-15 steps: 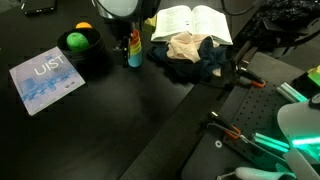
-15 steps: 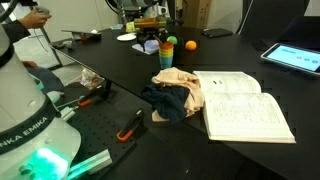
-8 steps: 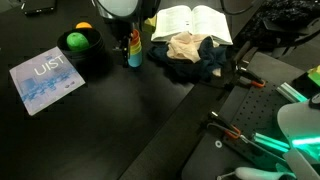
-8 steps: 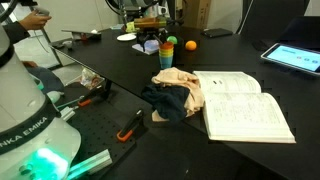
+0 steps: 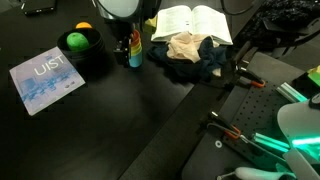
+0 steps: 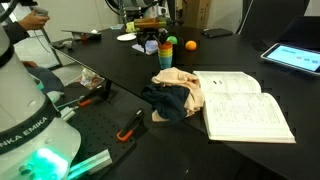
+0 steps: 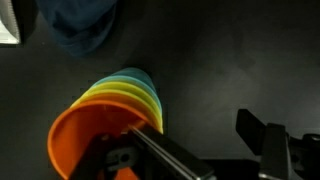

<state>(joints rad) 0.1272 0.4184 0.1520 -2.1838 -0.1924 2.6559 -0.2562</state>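
Straddling the rainbow cup stack (image 7: 112, 118), the end effector (image 7: 200, 156) gapes unclenched; a booklet (image 5: 45, 78) reads "UIST".

You'll see an open book (image 5: 192, 20) lying flat on the black table (image 5: 120, 120). A heap of cloth (image 5: 188, 52), tan over dark blue, touches one side of the book. Well apart from the book, a UIST booklet (image 5: 45, 80) lies flat. A green ball (image 5: 77, 41) and an orange ball (image 5: 84, 27) sit between booklet and book. In an exterior view, a lit tablet (image 6: 295, 57) lies beyond the book, and an orange-handled clamp (image 6: 130, 125) rests far from it, off the table's edge.
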